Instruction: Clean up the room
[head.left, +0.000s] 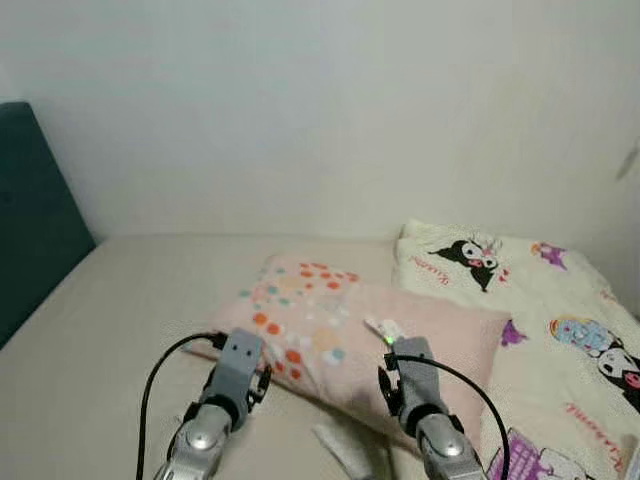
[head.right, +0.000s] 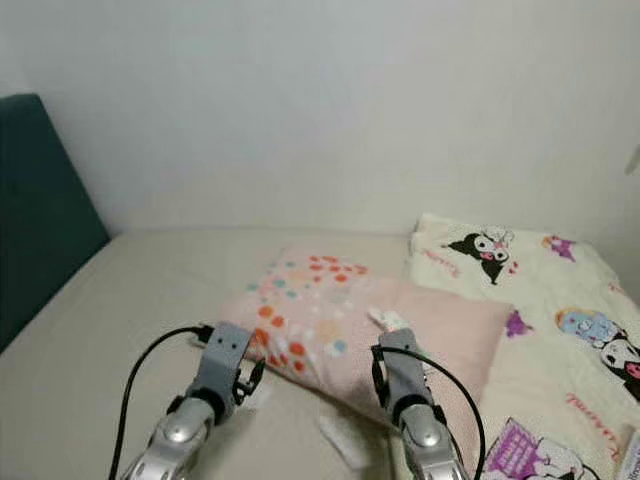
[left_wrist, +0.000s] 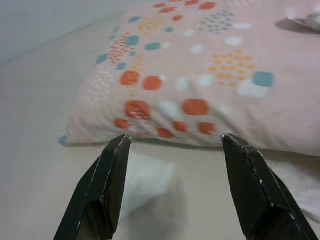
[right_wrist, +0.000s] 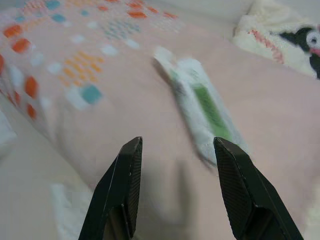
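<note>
Seen from above: a beige bed against a pale wall, with a dark teal headboard at its left edge. Near the middle, a pink pillow with orange and blue dots, a small white and green wrapper on top. At the right edge, a cream blanket with cartoon figures, touching the pillow. Two silver arms at the near edge, left arm just beside the pillow's corner, right arm over the pillow. White tissue between them.
</note>
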